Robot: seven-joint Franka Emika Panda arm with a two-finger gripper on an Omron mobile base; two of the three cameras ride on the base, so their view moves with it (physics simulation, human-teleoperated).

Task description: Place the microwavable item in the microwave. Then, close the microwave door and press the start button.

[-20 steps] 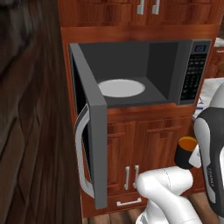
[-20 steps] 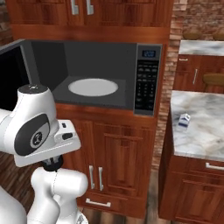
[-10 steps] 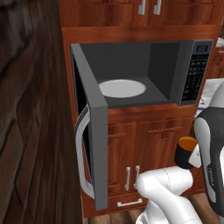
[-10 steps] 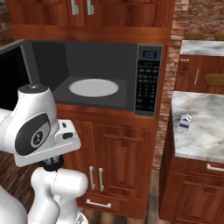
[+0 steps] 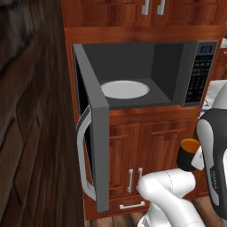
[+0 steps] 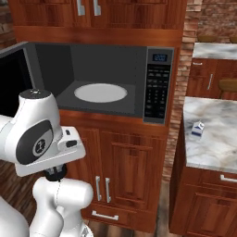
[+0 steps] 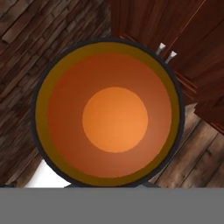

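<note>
Mug [image 5: 189,154] hangs upright below the open microwave [image 5: 146,75], in front of the wooden cabinet doors [image 5: 142,142]. Gripper's jaws are clamped tight on it, orange interior facing the hand camera. Microwave door [image 5: 95,133] stands wide open, white turntable [image 6: 100,92] bare.

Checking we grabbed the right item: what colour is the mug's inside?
Orange inside the mug, best seen in the hand view.

Cherry wood cabinets [image 6: 125,166], marble counter [image 6: 217,134], brick wall [image 6: 178,115]
</note>
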